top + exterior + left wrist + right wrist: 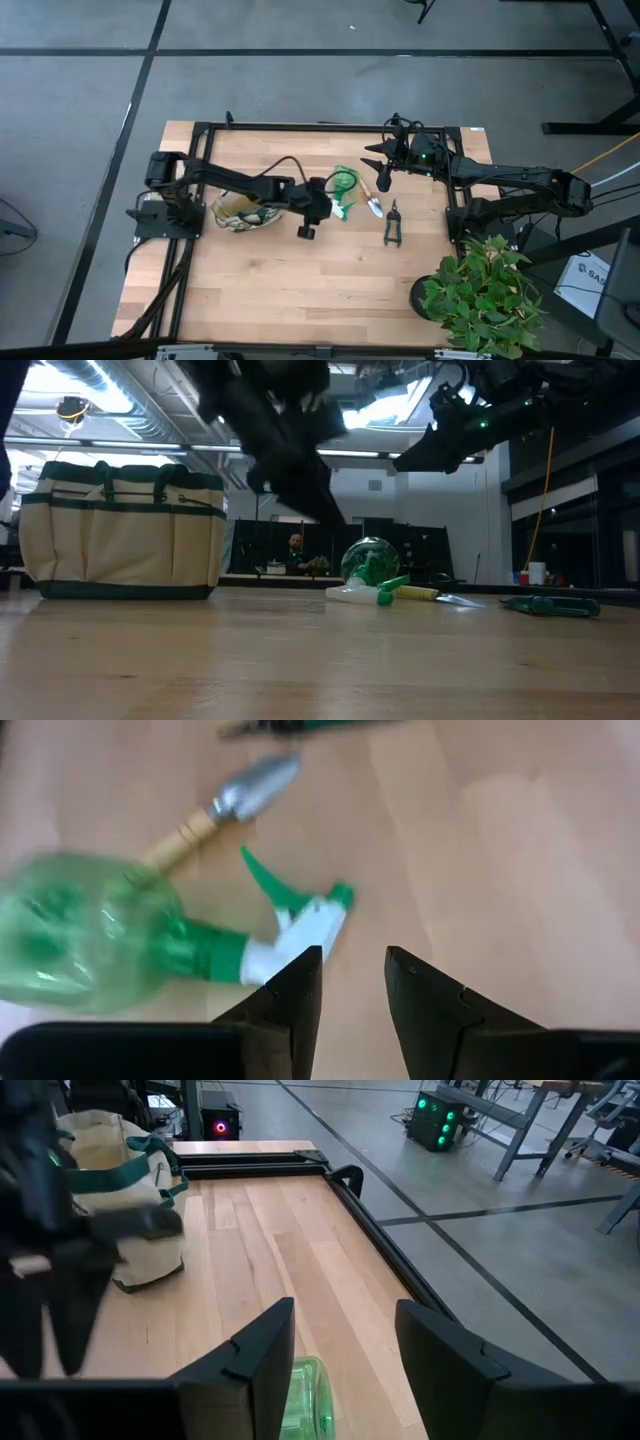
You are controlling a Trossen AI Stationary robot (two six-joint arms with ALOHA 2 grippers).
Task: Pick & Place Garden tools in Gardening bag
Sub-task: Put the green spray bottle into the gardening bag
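Note:
The green spray bottle (343, 190) lies on its side on the table, its white and green nozzle head (300, 925) toward the near edge. The wooden-handled trowel (375, 202) and green-handled pruning shears (393, 225) lie to its right. The cream bag (240, 210) with green trim stands upright at the left. My left gripper (352, 970) is open above the table, just beside the bottle's nozzle head, and touches nothing. My right gripper (340, 1340) is open in the air above the bottle's far end (305, 1400). No rake shows.
A leafy potted plant (485, 295) stands at the table's near right corner. A black frame (300, 127) runs along the table's far edge and sides. Bare wood lies in front of the tools toward the near edge (300, 290).

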